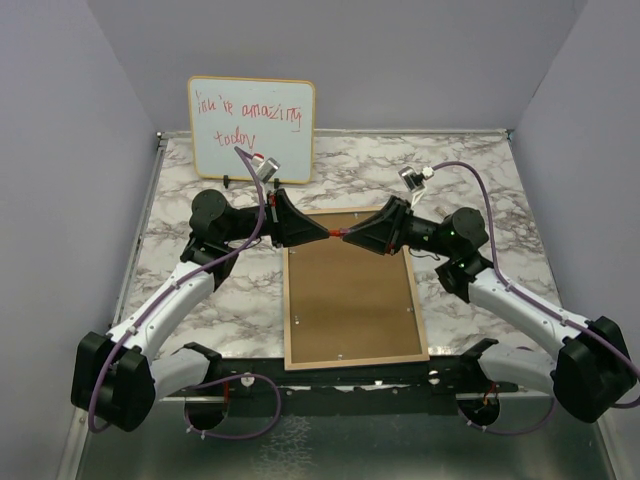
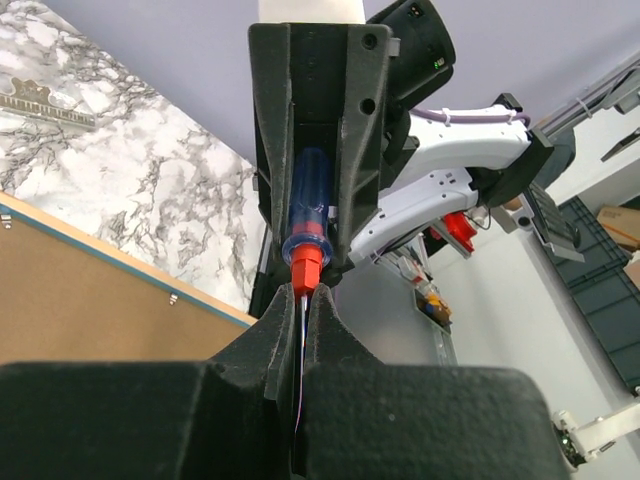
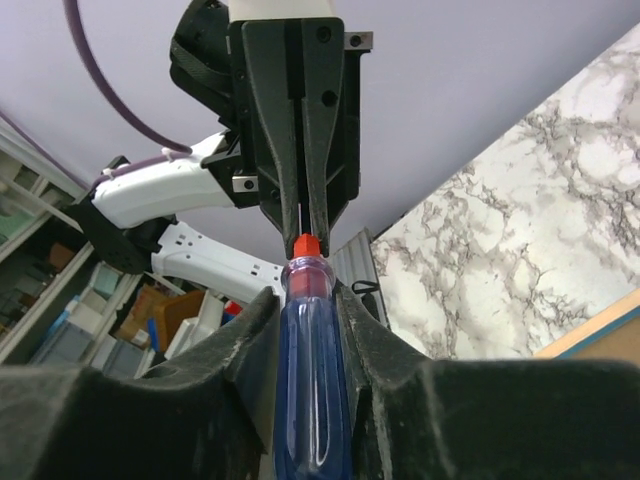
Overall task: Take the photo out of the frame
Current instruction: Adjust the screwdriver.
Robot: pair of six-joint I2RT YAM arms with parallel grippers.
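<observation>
The frame (image 1: 288, 310) lies face down at the table's middle, showing its pale wood rim and brown backing board (image 1: 350, 300). The photo is hidden under that board. Above the frame's far edge my two grippers meet tip to tip on a small screwdriver (image 1: 338, 234). My left gripper (image 2: 300, 295) is shut on its thin metal shaft. My right gripper (image 3: 308, 300) is part open around its clear blue handle (image 3: 312, 380), whose red collar (image 3: 306, 245) sits between the two sets of fingertips. The frame's rim (image 2: 120, 258) also shows low in the left wrist view.
A small whiteboard (image 1: 250, 128) with red handwriting stands upright at the back left of the marble table (image 1: 460, 180). Small metal tabs (image 1: 409, 311) dot the inner edge of the frame's back. Purple walls enclose the table on three sides.
</observation>
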